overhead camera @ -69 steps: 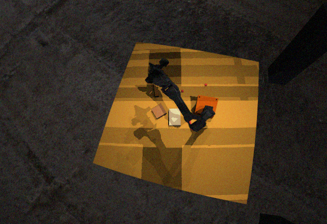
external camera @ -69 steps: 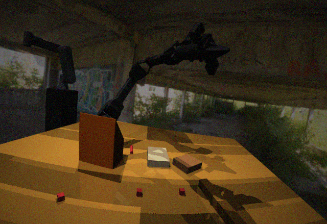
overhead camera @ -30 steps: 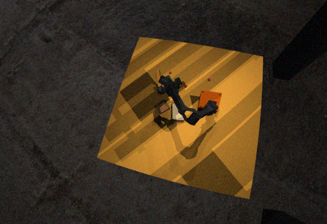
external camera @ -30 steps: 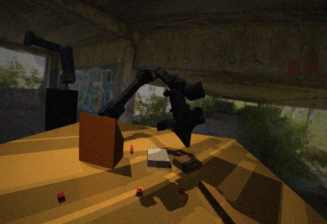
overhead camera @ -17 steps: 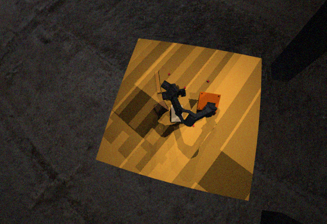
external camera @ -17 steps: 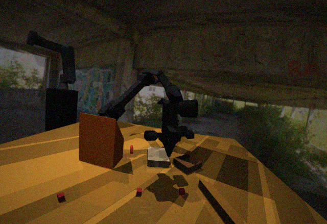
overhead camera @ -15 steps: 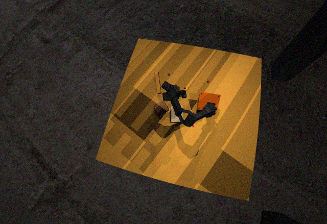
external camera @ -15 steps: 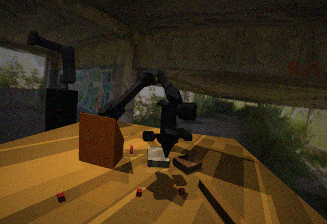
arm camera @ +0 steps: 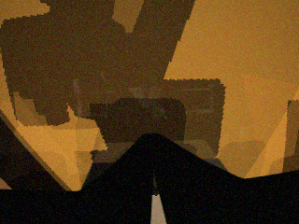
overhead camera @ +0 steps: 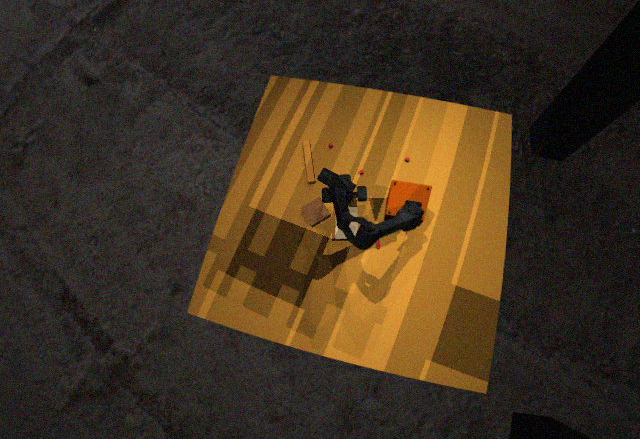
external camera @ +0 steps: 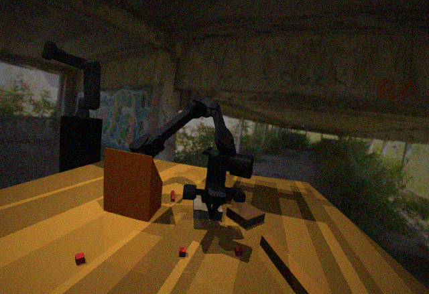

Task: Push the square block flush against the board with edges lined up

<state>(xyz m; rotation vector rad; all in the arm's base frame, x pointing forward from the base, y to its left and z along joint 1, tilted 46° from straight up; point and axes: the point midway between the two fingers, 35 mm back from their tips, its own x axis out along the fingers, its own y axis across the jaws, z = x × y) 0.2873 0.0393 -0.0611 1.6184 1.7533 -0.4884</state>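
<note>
The brown square block (overhead camera: 315, 212) (external camera: 245, 211) lies flat, turned at an angle, and its dark side shows at the left of the wrist view (arm camera: 25, 161). The long wooden board (overhead camera: 308, 160) (external camera: 277, 261) lies apart from it, with a gap between them. My gripper (external camera: 213, 217) (arm camera: 151, 141) is shut and empty, pointing down at the side of the square block toward the orange box. It is over or just beside the white block; its exact height and any contact with that block are hidden. In the top view the arm hides the fingertips.
The white block (overhead camera: 341, 232) (external camera: 198, 205) lies beside the square block, partly behind the gripper. A tall orange box (overhead camera: 410, 194) (external camera: 127, 183) stands near the arm's base. Small red cubes (overhead camera: 330, 145) (external camera: 80, 258) lie on the board's side of the table. A red piece (overhead camera: 377, 243) (external camera: 172, 195) lies beyond the white block.
</note>
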